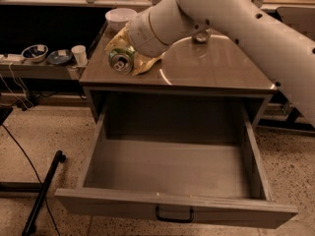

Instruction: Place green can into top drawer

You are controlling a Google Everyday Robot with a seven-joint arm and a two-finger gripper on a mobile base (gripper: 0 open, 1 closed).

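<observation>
Camera view, arm (216,11) stretched leftward, fingers (118,44) clasping green can (121,61) over cabinet top (221,70).

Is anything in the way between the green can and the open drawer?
Nothing visible. The tool holds the small green-and-white aluminium can above the tabletop at its front-left corner; the grey wooden drawer below stands open.

1. We take this for a robot test lab: a thick white robot arm (236,18) reaches in from the right, and its gripper (117,50) is over the near left corner of a grey desk (221,77), at a green can (120,62).
2. Loose cables (15,90) trail down on the left to a speckled hard floor (54,132), near a black stand leg (44,191).
3. Small bowls (34,52) and a white cup (78,54) sit on a low shelf (44,70) at the left, like a mock kitchen corner.
</observation>
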